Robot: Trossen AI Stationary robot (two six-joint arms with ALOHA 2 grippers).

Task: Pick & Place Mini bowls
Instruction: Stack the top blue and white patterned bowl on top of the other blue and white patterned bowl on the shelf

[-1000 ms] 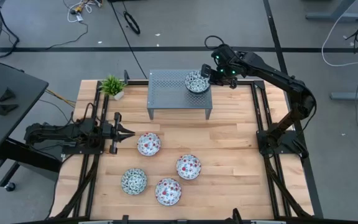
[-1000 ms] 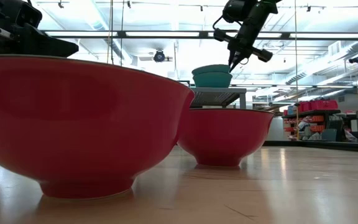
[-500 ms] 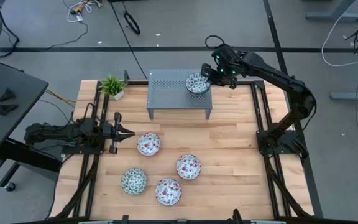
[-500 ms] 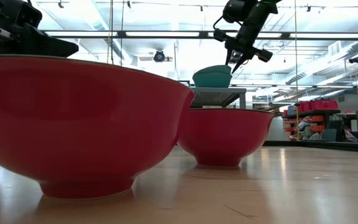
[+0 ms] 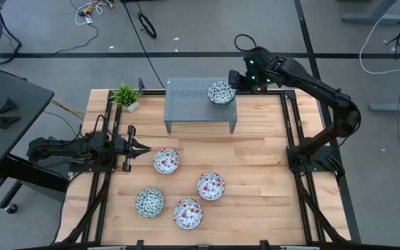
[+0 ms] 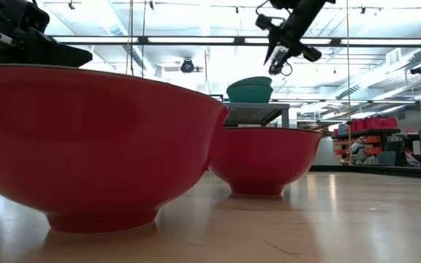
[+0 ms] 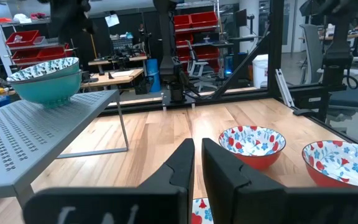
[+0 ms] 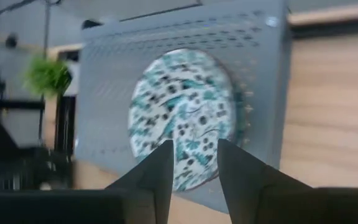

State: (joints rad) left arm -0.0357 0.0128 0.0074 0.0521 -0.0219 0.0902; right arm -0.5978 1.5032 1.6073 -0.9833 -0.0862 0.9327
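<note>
**Four bowls left on the tabletop, nearer the left arm**

The light wooden tabletop fills the middle of the high view. The grey perforated metal stand is seen in its upper centre, with stacked green-teal floral mini bowls on its right end. Four more speckled ceramic mini bowls are spread across the lower centre. The right gripper is held just right of the stack, fingers apart and empty. The left gripper lies at centre left, fingers together, pointing at the nearest reddish-pink bowl just beside it; the left arm is judged far nearer.
</note>
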